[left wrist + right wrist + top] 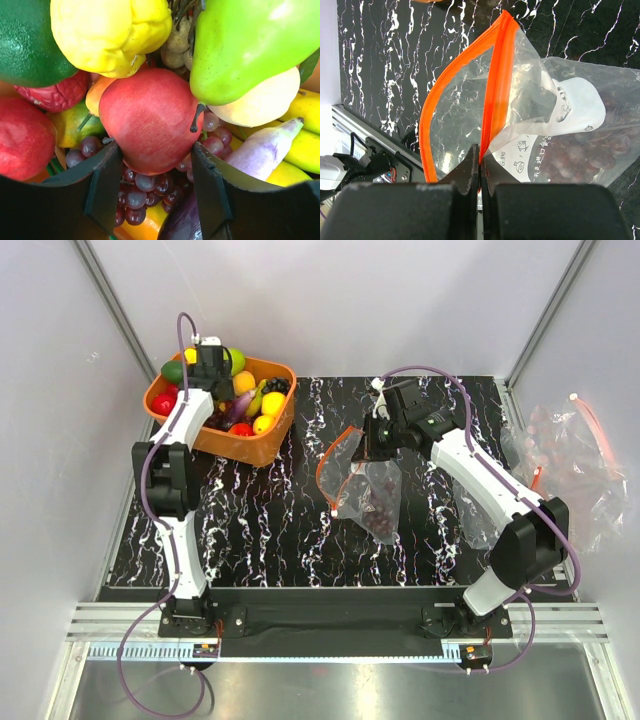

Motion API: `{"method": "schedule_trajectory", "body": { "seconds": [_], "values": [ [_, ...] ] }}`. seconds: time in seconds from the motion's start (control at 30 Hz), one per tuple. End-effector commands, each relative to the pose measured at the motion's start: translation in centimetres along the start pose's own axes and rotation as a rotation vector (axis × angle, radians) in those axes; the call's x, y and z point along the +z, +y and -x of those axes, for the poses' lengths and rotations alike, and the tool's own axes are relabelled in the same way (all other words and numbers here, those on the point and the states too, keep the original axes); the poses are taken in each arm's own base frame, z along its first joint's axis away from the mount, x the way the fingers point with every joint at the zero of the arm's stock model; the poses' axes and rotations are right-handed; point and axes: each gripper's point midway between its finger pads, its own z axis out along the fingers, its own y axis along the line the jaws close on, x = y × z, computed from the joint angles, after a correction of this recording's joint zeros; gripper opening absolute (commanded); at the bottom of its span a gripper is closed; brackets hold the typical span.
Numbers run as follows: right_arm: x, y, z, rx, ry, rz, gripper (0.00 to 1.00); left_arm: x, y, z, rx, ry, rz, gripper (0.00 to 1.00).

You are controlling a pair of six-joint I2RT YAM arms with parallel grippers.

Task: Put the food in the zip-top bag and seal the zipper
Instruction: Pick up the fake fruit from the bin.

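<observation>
The orange basket [245, 448] sits at the far left corner of the black marbled tabletop [250, 530], heaped with toy fruit. The left hand [155, 149] is lowered into that heap. In the left wrist view its two dark fingers [105, 190] stand apart on either side of a red apple [147, 117], their tips level with the apple's lower flanks. They already press on it. Around the apple lie a green pear [245, 45] and a knobbly yellow fruit [110, 30] above it, and purple grapes [137, 195] underneath it. To the right of the basket, near the middle of the tabletop and well apart from the basket, is the zip-top bag [375, 495]. The right hand [480, 160] is clenched on the zipper [497, 85], pinching one orange-red strip between closed fingertips. The other strip bows away from it, so the mouth gapes toward the basket side. Inside the bag, at its end away from the mouth, rests a dark grape bunch [585, 155], partly behind a white printed label. Farther from the basket, past the tabletop's right edge, lies a crumpled pile of spare clear bags [575, 455].
</observation>
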Motion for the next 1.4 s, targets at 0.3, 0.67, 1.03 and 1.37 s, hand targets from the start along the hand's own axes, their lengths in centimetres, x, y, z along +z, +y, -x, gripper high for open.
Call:
{"method": "schedule_trajectory", "body": {
  "seconds": [0.3, 0.67, 1.03, 1.37],
  "values": [
    [-0.5, 1.3, 0.9, -0.036, -0.041, 0.050, 0.00, -9.1, -1.6, 4.7, -0.044, -0.179, -0.142, 0.33],
    [-0.5, 1.1, 0.6, -0.018, -0.035, 0.044, 0.00, -18.5, -4.4, 3.4, -0.077, -0.205, -0.469, 0.33],
    [-0.5, 1.1, 1.5, -0.014, -0.051, 0.023, 0.00, -31.7, -11.0, 1.4, -0.128, -0.257, -1.041, 0.34],
    [-0.5, 0.7, 2.0, -0.002, -0.074, -0.006, 0.00, -38.0, -17.5, -3.8, -0.077, -0.143, -1.264, 0.34]
  ]
}}
